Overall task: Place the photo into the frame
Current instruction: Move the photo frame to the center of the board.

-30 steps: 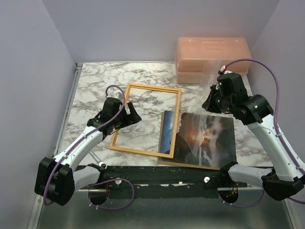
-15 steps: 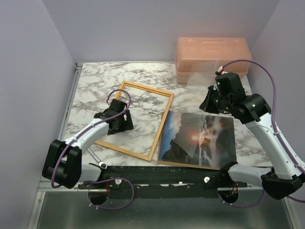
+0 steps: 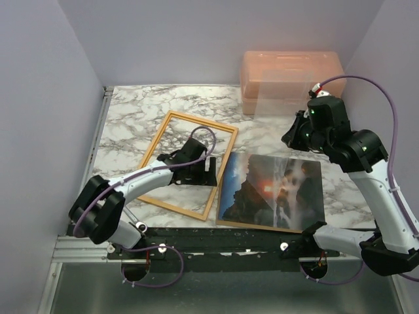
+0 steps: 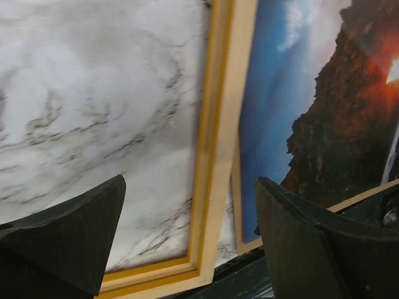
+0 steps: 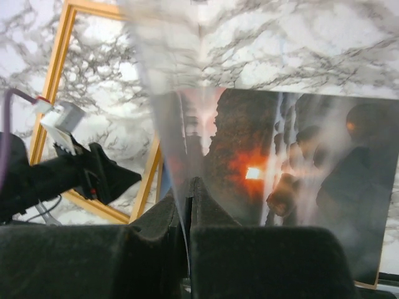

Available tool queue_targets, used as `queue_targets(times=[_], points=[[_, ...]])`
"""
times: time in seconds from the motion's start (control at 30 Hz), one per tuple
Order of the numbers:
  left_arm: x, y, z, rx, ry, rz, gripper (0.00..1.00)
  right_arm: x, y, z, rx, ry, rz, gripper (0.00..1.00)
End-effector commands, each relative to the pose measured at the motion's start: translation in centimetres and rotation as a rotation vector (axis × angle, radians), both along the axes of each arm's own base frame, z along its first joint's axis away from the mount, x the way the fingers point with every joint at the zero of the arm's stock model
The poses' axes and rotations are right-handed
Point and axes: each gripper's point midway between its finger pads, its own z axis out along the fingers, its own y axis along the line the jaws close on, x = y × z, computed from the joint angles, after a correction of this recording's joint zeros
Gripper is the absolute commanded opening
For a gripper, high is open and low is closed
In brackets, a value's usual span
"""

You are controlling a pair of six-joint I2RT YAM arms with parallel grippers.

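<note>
The orange frame [image 3: 201, 122] lies tilted on the marble table, left of centre. My left gripper [image 3: 204, 175] hovers open over its right rail [image 4: 218, 156], one finger [image 4: 68, 237] above the marble inside the frame, the other [image 4: 318, 243] above the photo's edge. The photo [image 3: 272, 190], with red sun and dark rocks, lies face up on a brown backing board [image 4: 237, 205] at the near right, just right of the frame. My right gripper [image 5: 189, 187] is shut on a clear transparent sheet [image 5: 168, 75], holding it up above the photo [image 5: 299, 162].
A pink translucent box [image 3: 291, 82] stands at the back right, behind the raised sheet [image 3: 278, 104]. Bare marble table [image 3: 131, 111] shows at the back left. The frame's near corner and the backing board reach the table's front edge.
The frame was swung left off the photo's left part. My left gripper then crossed to the frame's right rail. My right gripper carried the clear sheet a little higher.
</note>
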Motion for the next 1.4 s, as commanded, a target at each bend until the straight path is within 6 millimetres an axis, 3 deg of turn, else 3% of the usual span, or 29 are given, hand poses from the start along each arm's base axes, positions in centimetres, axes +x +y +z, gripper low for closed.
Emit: queue_targets(times=[0.0,0.23,0.33,0.5,0.73,0.83,1.07,1.1,1.27,1.37], points=[[-1.0,-3.7,-0.9,-0.001,0.041,-0.076,0.84,-0.6,-2.9,3.4,-0.015,-0.109,-0.105,0.0],[-2.4,-4.3,-4.0,0.134,0.095,-0.095,0.66,-1.6,-5.3,6.5,-0.014,-0.212,-0.186,0.0],[-2.9,-5.0,-4.0,0.138,0.103,-0.108,0.46,-1.9,-5.7,7.0,-0.012,-0.231,-0.197,0.0],[-3.5,-7.0,-1.9,0.054,0.116,-0.107,0.1,-1.9,-5.7,6.7,-0.016,-0.222,-0.195,0.0],[-3.3,-9.9,2.0,-0.113,0.151,-0.015,0.0,-2.0,-5.8,6.6,-0.019,-0.219,-0.195,0.0],[-3.1,-12.1,3.1,-0.198,0.183,0.023,0.0,-2.0,-5.9,6.5,-0.019,-0.22,-0.198,0.0],[-3.4,-18.1,3.4,-0.26,0.252,-0.031,0.06,-2.1,-5.8,6.1,-0.021,-0.211,-0.196,0.0],[-3.5,-18.9,3.5,-0.28,0.255,-0.051,0.1,-2.1,-5.9,6.1,-0.023,-0.212,-0.197,0.0],[-3.7,-20.3,4.3,-0.349,0.246,-0.096,0.62,-2.2,-6.0,6.1,-0.028,-0.206,-0.197,0.0],[-3.5,-19.6,5.5,-0.38,0.191,-0.12,0.76,-2.2,-5.8,6.0,-0.023,-0.201,-0.194,0.0]])
